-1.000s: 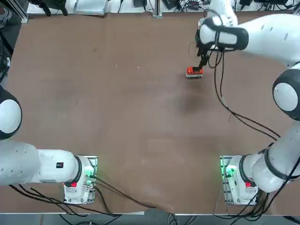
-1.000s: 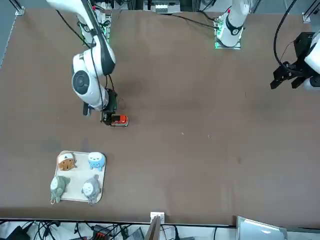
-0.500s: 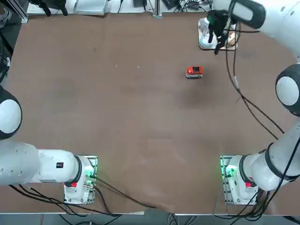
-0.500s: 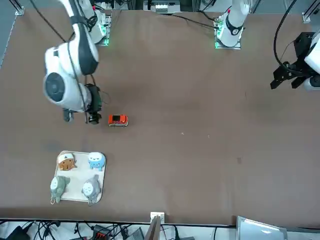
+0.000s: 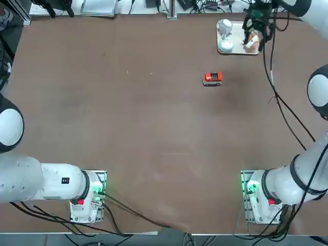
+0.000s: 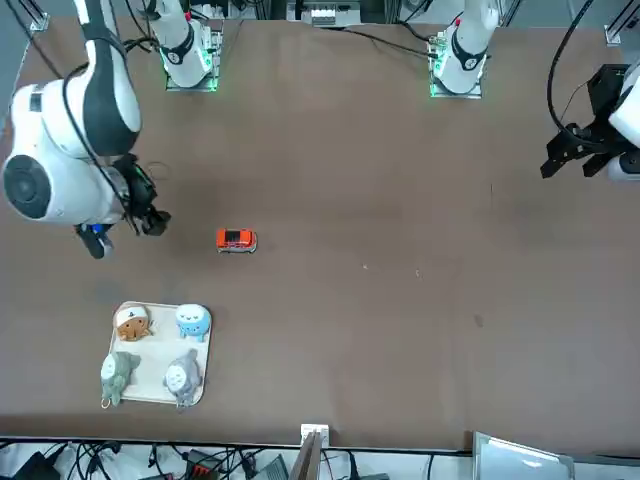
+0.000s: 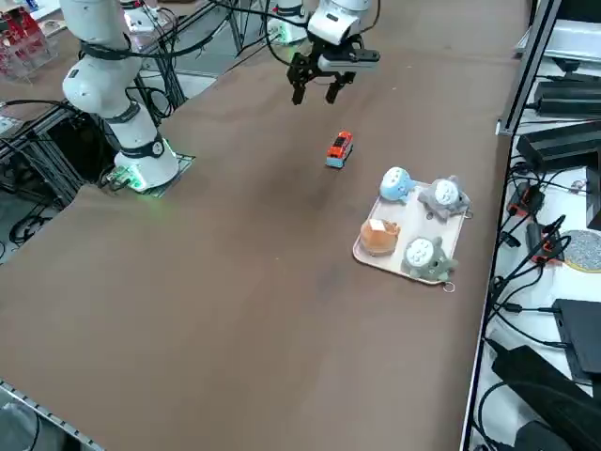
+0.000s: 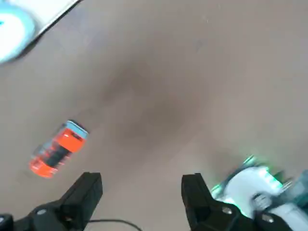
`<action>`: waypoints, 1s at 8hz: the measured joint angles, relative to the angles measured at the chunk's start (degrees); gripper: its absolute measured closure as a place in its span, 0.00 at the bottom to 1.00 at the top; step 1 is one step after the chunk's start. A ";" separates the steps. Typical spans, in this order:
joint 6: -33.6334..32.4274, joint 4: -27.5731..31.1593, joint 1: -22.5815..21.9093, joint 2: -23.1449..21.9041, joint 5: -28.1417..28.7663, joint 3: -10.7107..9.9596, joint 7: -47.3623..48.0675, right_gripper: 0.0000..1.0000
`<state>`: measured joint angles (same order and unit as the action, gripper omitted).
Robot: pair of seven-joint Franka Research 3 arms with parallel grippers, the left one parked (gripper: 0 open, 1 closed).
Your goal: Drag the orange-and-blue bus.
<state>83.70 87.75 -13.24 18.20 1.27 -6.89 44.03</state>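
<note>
Fingers (image 8: 86,192) spread apart and empty, right gripper (image 7: 318,86) raised well clear of the bus (image 5: 212,78), bus alone on the table (image 5: 128,118), tray (image 7: 368,256) of figurines near the bus.

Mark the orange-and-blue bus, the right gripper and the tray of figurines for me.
orange-and-blue bus (image 5: 212,78), top view, on its orange roof.
right gripper (image 7: 319,90), right side view, midway between its open fingertips.
tray (image 6: 158,398), front view, on its bare near rim.

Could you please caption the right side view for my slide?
Open right gripper raised above the table, apart from the orange-and-blue bus.
</note>
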 joint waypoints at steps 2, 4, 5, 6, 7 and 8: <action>-1.00 -1.59 4.29 -0.99 -1.08 -0.30 -21.20 0.00; 2.76 -0.56 9.44 -4.44 -1.09 -0.03 -43.23 0.00; 6.77 1.55 11.63 -7.42 -1.08 1.17 -51.74 0.00; 9.46 3.50 12.71 -10.39 -1.08 2.76 -54.79 0.00; 10.49 4.66 12.75 -13.40 -1.08 4.12 -55.64 0.00; 10.75 5.18 12.52 -16.36 -1.08 5.28 -55.64 0.00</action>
<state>94.46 92.92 -0.72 1.84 0.18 -1.61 -11.61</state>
